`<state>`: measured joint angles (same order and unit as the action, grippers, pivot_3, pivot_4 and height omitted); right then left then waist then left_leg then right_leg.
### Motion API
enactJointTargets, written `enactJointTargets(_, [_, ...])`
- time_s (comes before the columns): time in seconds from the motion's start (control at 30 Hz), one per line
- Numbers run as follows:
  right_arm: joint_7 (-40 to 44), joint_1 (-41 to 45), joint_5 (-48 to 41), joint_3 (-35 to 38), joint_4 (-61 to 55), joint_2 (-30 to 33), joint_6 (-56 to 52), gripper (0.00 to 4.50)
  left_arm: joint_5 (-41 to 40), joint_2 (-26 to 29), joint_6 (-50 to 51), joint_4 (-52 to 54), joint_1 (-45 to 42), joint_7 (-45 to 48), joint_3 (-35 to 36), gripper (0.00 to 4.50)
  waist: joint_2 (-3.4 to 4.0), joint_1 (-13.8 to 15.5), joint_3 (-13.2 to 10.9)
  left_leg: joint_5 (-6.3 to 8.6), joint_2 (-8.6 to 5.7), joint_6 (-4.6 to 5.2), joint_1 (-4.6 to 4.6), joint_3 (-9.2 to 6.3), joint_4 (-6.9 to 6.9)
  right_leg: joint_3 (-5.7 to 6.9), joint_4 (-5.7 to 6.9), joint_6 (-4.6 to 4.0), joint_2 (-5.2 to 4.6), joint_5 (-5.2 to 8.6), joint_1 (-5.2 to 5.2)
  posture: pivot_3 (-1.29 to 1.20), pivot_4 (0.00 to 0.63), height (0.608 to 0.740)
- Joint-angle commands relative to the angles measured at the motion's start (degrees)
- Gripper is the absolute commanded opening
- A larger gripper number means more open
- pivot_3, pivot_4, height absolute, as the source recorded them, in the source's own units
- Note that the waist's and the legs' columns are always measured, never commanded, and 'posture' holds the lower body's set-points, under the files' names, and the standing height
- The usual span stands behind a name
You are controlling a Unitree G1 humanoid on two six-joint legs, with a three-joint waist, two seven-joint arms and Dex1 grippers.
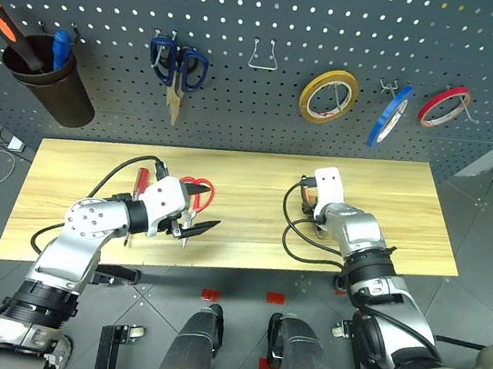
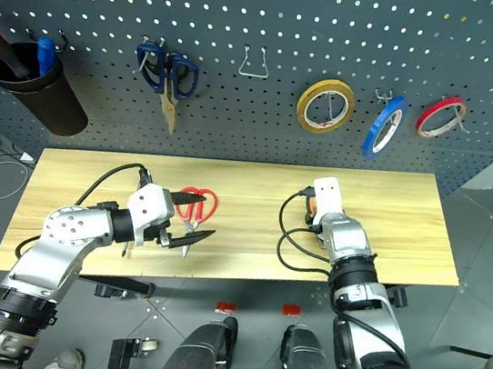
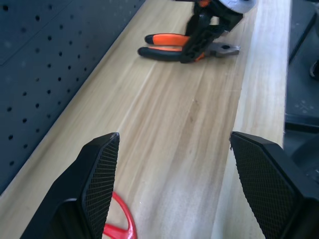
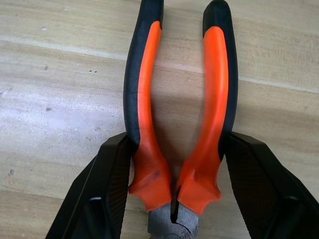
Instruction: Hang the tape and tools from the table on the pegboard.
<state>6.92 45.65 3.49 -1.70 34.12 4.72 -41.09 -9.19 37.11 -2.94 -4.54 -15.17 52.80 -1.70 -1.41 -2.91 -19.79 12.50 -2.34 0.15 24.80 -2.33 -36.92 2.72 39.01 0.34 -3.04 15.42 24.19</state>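
Grey perforated metal made up the pegboard (image 1: pixel 251 20) at the far side of the head views, and on its hooks hung blue-handled scissors (image 1: pixel 178 67), a yellow tape ring (image 1: pixel 329 96), the thin blue tape ring (image 1: pixel 389 116) and a red tape ring (image 1: pixel 445 106), with a black cup (image 1: pixel 51 82) of tools at the far left. Below it stood the long light wooden table (image 1: pixel 425 219). On its left half the red-handled scissors (image 1: pixel 199 194) lay flat beside the slim screwdriver with a translucent red handle (image 1: pixel 139 184), and the left gripper (image 1: pixel 198 213) hovered by the scissors' handles with its two black fingers spread apart, holding nothing. On the right half the right gripper (image 1: pixel 311 192) reached down to the tabletop.

From the left wrist, the two mesh-faced fingers (image 3: pixel 99 179) stood wide apart over bare wood, a red scissor loop just beside one of them. Farther along the table lay the orange-and-black-handled pliers (image 3: pixel 169 46), the right gripper set over them.

From the right wrist, the pliers lay flat on the wood, steel jaws toward the camera and handles pointing away. The right gripper's black fingers (image 4: pixel 112 184) sat one on each outer side of the handles near the pivot, touching them, closed in on the pliers.
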Motion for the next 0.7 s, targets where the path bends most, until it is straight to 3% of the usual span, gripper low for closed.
enactJointTargets(0.03, [2.11, -5.09, -0.04, -2.80, -19.23, 0.71, -1.08, 2.57, -2.65, -0.85, -0.69, 3.73, 2.38, -2.64, 4.13, 3.73, 0.00, -0.04, 0.00, 0.00, 0.00, 0.00, 0.01, 0.00, 0.01, 0.00, -0.02, 0.00, 0.00, 0.00, 0.01, -0.02, 0.340, 0.740])
enactJointTargets(0.17, [0.84, -15.12, -1.24, -8.94, -49.91, -4.07, -7.89, 2.57, -7.90, -2.58, 5.38, 7.87, 6.14, -7.74, 10.43, 3.73, 0.01, -0.15, 0.00, 0.03, 0.01, 0.02, 0.10, -0.01, 0.02, -0.03, -0.06, 0.02, 0.00, 0.01, 0.08, -0.02, 0.344, 0.740])
enactJointTargets(0.3, [-0.77, -17.81, -2.05, -12.04, -60.80, -9.51, -8.41, 2.57, -11.56, -3.44, 10.21, 11.49, 8.10, -10.43, 13.95, 3.73, 0.01, -0.50, 0.00, 0.03, 0.09, 0.01, 0.06, -0.03, 0.07, -0.08, 0.02, 0.04, 0.09, 0.03, 0.16, -0.02, 0.345, 0.740])
enactJointTargets(0.4, [-0.76, -12.79, -1.96, -14.05, -60.24, -12.77, -1.55, 2.57, -13.64, -3.93, 13.71, 13.76, 8.15, -13.14, 16.11, 3.73, 0.00, 0.08, 0.00, 0.03, 0.06, -0.01, 0.00, -0.13, 0.01, -0.03, 0.01, 0.08, 0.09, -0.01, 0.07, 0.00, 0.338, 0.740])
enactJointTargets(0.5, [-1.95, -5.23, -1.74, -12.76, -52.18, -15.08, 6.76, 2.57, -13.48, -3.29, 16.98, 15.22, 6.52, -15.41, 16.36, 3.73, -0.01, 0.84, 0.00, -0.05, 0.02, -0.09, 0.00, -0.14, -0.06, -0.04, -0.02, 0.14, 0.08, -0.10, 0.07, 0.02, 0.332, 0.740])
enactJointTargets(0.7, [-4.27, 8.62, -0.38, -10.70, -36.27, -13.87, 22.55, 2.57, -14.71, -1.26, 23.41, 19.19, 2.32, -16.74, 16.00, 3.73, -0.07, 1.50, 0.02, -0.28, -0.01, -0.42, 0.01, -0.27, 0.00, 0.09, 0.01, 0.10, 0.09, -0.15, 0.05, 0.05, 0.321, 0.740])
